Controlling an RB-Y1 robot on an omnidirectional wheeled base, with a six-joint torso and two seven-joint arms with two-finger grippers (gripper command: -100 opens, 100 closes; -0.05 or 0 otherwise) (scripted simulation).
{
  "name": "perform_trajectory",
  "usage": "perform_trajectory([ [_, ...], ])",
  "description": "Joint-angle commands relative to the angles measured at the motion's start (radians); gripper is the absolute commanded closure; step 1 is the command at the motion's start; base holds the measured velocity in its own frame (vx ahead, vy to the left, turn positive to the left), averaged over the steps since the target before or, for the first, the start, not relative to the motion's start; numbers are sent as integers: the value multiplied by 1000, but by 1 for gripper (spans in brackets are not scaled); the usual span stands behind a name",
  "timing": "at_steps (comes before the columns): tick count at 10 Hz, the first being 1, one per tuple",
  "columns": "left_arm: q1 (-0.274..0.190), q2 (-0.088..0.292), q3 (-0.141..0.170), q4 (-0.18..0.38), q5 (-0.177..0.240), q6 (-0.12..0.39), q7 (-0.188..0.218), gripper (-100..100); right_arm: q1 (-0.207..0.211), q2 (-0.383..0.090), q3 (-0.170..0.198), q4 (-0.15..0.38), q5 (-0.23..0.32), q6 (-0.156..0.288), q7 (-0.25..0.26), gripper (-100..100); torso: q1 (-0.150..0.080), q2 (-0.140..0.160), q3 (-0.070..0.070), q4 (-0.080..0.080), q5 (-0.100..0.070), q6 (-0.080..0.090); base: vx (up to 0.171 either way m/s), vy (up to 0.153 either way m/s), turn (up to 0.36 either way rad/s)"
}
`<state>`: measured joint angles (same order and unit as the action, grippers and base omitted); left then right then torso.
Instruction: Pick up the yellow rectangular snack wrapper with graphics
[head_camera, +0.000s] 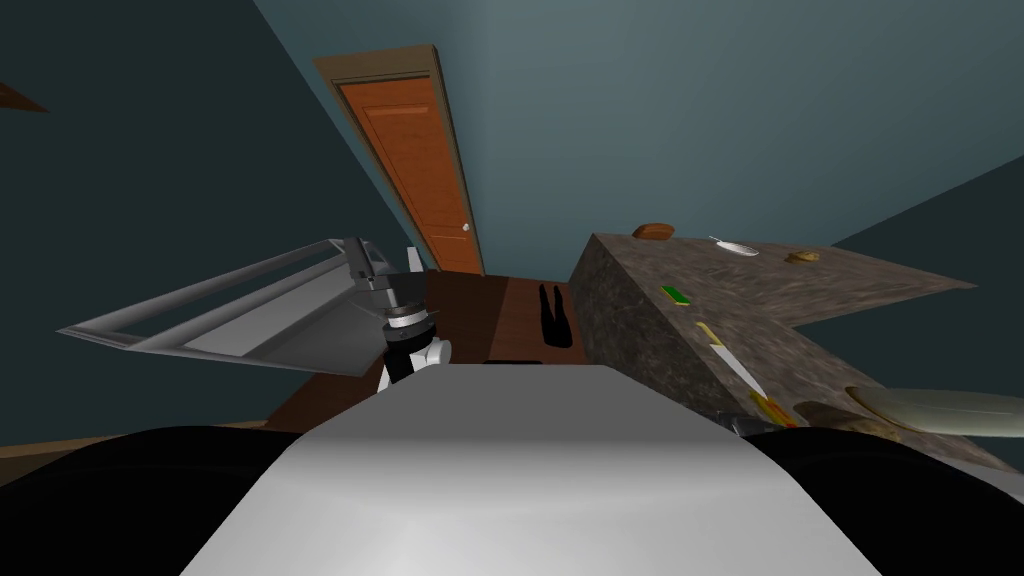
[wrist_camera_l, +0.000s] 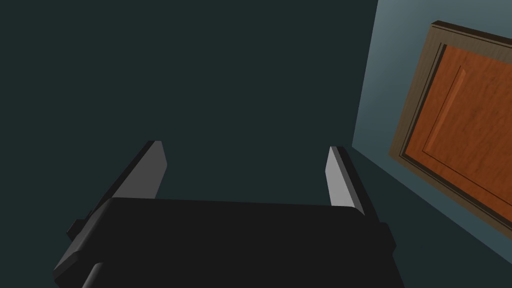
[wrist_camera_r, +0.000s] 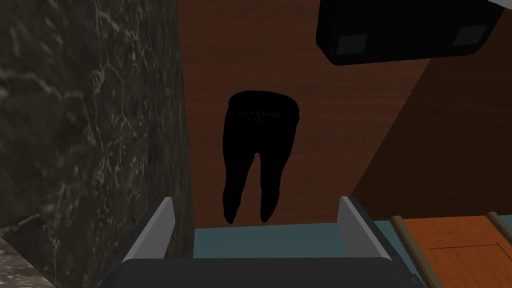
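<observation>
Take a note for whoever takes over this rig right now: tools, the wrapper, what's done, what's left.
Left tool: open, empty, held out at my left side.
Right tool: open, empty, aimed at the floor beside the stone counter.
Yellow wrapper, apparently the one with red and green print, lies near the counter's close edge, by the knife.
Nothing grasped yet.
To do: reach, grip, lift.

The head camera looks steeply down at the door (head_camera: 420, 170) and the counter (head_camera: 640, 300). The left wrist camera faces the same door; the right wrist camera looks down past the counter's side to the floor.
</observation>
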<state>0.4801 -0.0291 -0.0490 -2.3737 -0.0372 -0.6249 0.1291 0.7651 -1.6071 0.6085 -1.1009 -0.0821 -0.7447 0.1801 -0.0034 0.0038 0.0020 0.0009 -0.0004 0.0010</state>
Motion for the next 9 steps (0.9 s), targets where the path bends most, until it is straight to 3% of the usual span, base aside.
perform_trajectory([
  [1,0,0,0,0,0,0,0,0,24,-32,14,28,9,26,-13,-100,0,0,0,0,0,0,19,-112,44],
  [4,0,0,0,0,0,0,0,0,51,-68,47,75,38,63,-51,-100,-8,0,0,0,-2,0,13,-169,26],
  [8,0,0,0,0,0,0,0,0,74,-57,83,87,67,94,-87,-100,-10,2,1,1,-3,0,-13,-201,0],
  [9,0,0,0,0,0,0,0,0,78,-63,75,84,56,94,-74,-100,-10,1,1,0,-3,0,-1,-93,7],
])
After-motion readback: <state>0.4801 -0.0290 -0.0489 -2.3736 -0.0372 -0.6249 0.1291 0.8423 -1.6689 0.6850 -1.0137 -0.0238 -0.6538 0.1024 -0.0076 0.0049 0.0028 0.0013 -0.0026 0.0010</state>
